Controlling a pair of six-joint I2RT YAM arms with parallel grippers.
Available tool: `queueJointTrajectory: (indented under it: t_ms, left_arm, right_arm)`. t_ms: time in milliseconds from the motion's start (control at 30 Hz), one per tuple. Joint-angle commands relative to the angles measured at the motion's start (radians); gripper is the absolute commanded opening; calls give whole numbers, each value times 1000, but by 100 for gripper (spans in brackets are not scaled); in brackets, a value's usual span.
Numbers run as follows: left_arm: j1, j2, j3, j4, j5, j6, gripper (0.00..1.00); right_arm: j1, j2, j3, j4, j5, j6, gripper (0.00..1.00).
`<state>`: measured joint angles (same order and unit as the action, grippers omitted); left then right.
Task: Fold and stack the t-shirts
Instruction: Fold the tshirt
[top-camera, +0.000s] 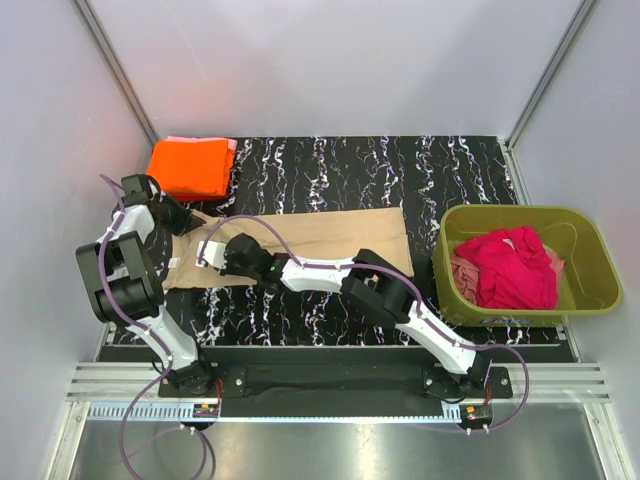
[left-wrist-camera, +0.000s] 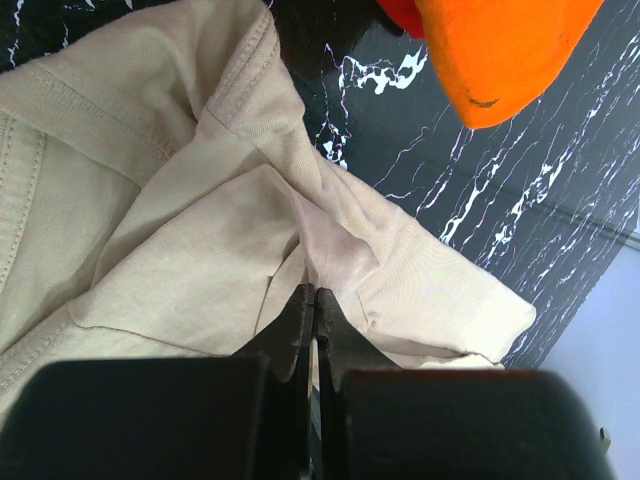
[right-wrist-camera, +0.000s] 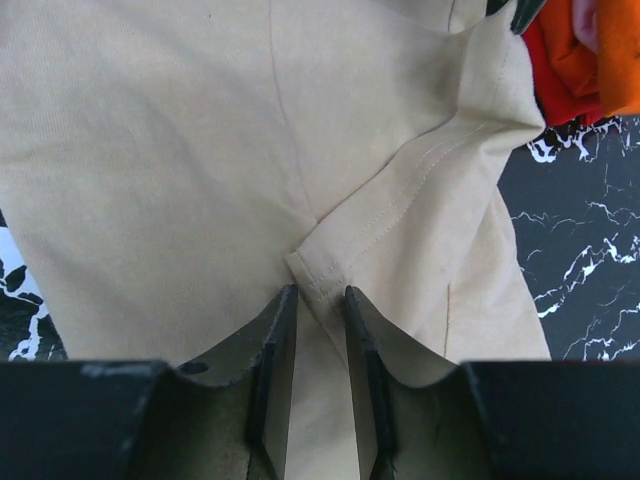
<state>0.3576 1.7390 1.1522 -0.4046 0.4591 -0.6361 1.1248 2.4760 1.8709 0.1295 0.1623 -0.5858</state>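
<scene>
The tan t-shirt (top-camera: 340, 235) lies stretched across the dark marbled table, its left end bunched. My left gripper (top-camera: 185, 222) is shut on a pinch of this tan cloth (left-wrist-camera: 230, 250), with wrinkles running to the closed tips (left-wrist-camera: 313, 295). My right gripper (top-camera: 212, 250) stands open just beside it; a stitched hem corner (right-wrist-camera: 320, 270) lies between its parted fingertips (right-wrist-camera: 320, 300), not pinched. A folded orange t-shirt (top-camera: 190, 167) sits at the back left on a pale pink one (top-camera: 232, 146). The magenta-red t-shirt (top-camera: 510, 265) is crumpled in the tub.
The olive-green tub (top-camera: 590, 250) stands at the right edge of the table, with pinkish cloth (top-camera: 462, 270) beside the magenta one. White walls close in the back and sides. The orange stack (left-wrist-camera: 500, 50) lies close behind the left gripper.
</scene>
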Motion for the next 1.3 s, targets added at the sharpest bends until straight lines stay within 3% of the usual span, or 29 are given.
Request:
queueJointTrajectory:
  t_ms: [0, 100, 167, 300, 867, 1267]
  left_arm:
    - [-3, 2, 41, 4, 12, 4, 0]
    - [-5, 2, 38, 4, 9, 4, 0]
    - [-5, 1, 37, 4, 7, 4, 0]
    - [-5, -10, 32, 4, -7, 6, 0]
    - [-5, -47, 66, -57, -184, 72, 0]
    - [-11, -61, 63, -76, -209, 93, 0]
  right_arm:
    - [-3, 8, 48, 15, -23, -9, 33]
    - [-5, 17, 59, 12, -14, -11, 33]
    - [-3, 21, 69, 13, -4, -12, 28]
    - [-5, 21, 85, 15, 19, -26, 0]
    - [-5, -161, -168, 220, 29, -43, 0]
    - [-14, -272, -341, 329, 17, -13, 0]
